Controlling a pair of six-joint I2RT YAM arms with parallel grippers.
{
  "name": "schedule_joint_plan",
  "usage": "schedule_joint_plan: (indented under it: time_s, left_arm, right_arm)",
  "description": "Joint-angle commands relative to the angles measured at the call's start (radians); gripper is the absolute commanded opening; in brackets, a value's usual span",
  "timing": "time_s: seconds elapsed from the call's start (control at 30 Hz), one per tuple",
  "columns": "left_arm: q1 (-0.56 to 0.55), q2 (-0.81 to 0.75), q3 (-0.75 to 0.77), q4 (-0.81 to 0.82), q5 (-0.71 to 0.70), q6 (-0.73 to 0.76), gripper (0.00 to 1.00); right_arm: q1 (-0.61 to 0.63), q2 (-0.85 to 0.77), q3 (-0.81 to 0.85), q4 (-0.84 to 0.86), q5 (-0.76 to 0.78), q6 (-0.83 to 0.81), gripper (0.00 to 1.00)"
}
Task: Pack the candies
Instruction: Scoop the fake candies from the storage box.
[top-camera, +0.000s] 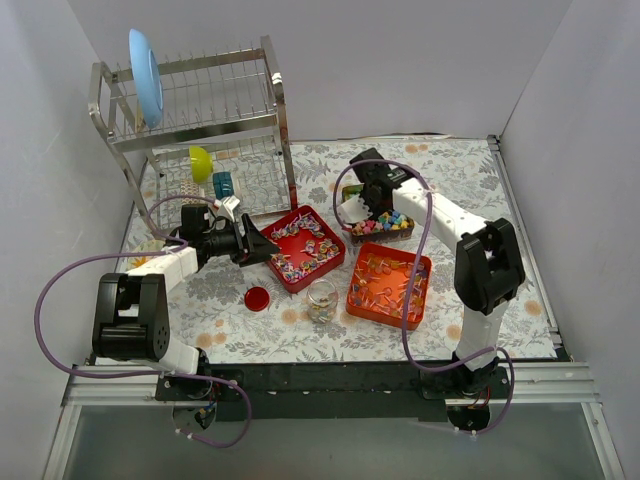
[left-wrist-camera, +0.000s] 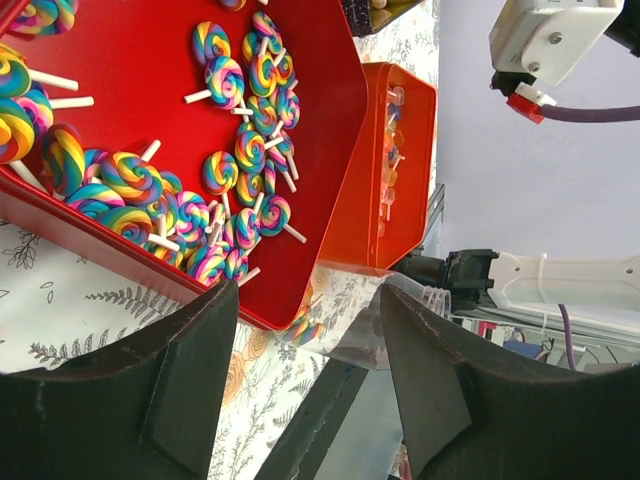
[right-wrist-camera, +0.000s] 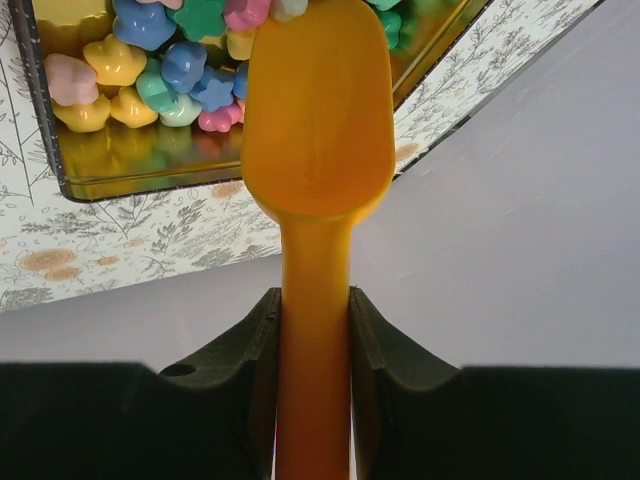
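Striped swirl candies (top-camera: 305, 250) on sticks fill a red tray (top-camera: 322, 228); in the left wrist view these candies (left-wrist-camera: 240, 150) lie heaped along the tray's (left-wrist-camera: 130, 60) lower side. My left gripper (top-camera: 266, 249) hovers open at that tray's left corner, nothing between its fingers (left-wrist-camera: 200, 370). Pastel chunky candies (right-wrist-camera: 150, 80) sit in a dark tin (right-wrist-camera: 130, 170). My right gripper (right-wrist-camera: 313, 320) is shut on the handle of a yellow scoop (right-wrist-camera: 315, 130), whose bowl reaches over them. Clear-wrapped reddish candies (top-camera: 390, 285) fill an orange tray (top-camera: 354, 278).
A clear jar (top-camera: 322, 298) stands between the two trays, holding a few sweets, with a round red lid (top-camera: 257, 298) on the cloth to its left. A metal dish rack (top-camera: 200, 120) with a blue plate (top-camera: 146, 75) stands at the back left.
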Motion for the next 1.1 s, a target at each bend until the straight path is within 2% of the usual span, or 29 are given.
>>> schedule_joint_plan:
  time_s: [0.0, 0.33, 0.6, 1.07]
  left_arm:
    - [0.000, -0.020, 0.001, 0.028, 0.005, -0.005, 0.58]
    - [0.000, -0.005, -0.008, 0.040, 0.011, -0.026, 0.58]
    - [0.000, -0.008, -0.009, 0.042, 0.014, -0.031, 0.58]
    - [0.000, 0.001, -0.023, 0.068, 0.011, -0.031, 0.58]
  right_arm:
    - [-0.040, -0.031, 0.074, -0.041, 0.005, 0.012, 0.01]
    - [-0.080, -0.001, 0.189, -0.202, 0.002, 0.062, 0.01]
    - [-0.111, 0.114, 0.398, -0.519, -0.074, 0.235, 0.01]
    - [-0.151, 0.160, 0.356, -0.580, -0.150, 0.381, 0.01]
